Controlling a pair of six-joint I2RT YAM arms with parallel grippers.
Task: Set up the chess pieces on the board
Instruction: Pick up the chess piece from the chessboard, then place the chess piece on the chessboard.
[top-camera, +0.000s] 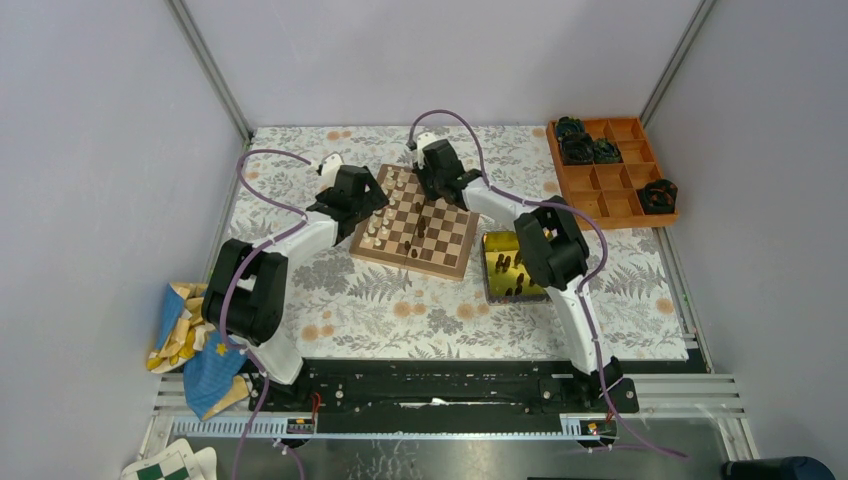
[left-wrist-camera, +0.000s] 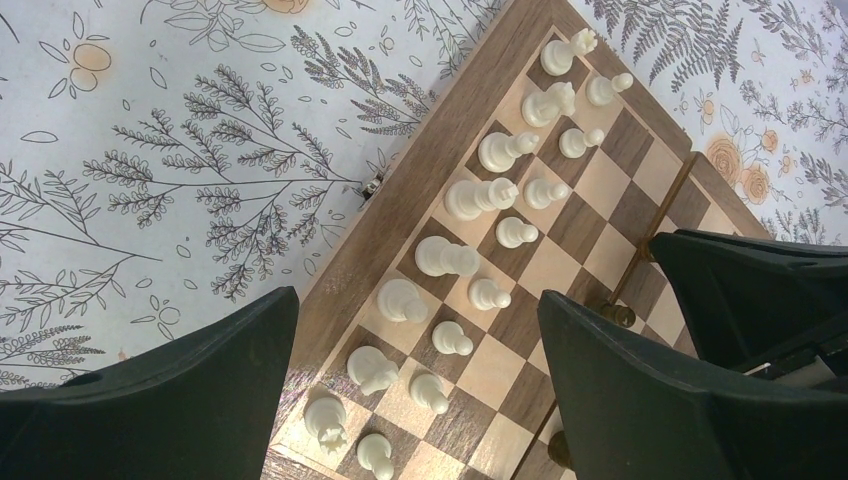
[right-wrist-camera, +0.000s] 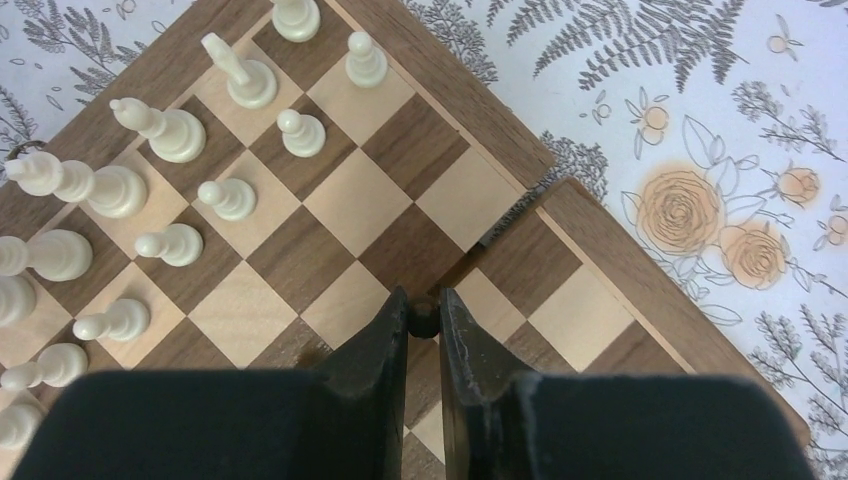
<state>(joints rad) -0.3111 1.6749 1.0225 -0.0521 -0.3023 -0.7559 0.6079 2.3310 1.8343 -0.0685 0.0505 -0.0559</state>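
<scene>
- The board (left-wrist-camera: 415, 200) lies angled on the flowered counter (top-camera: 400, 310), between our two arms.
- Cream pieces (left-wrist-camera: 447, 258) stand in two rows along the side nearest our left arm.
- Our left fingers (left-wrist-camera: 150, 400) are spread wide above that side, holding nothing.
- Our right fingers (right-wrist-camera: 375, 370) are drawn narrow over the board's seam, pinching a small dark piece (right-wrist-camera: 423, 318).
- More dark pieces sit in the yellow tin (top-camera: 497, 245), just beside the board.
</scene>
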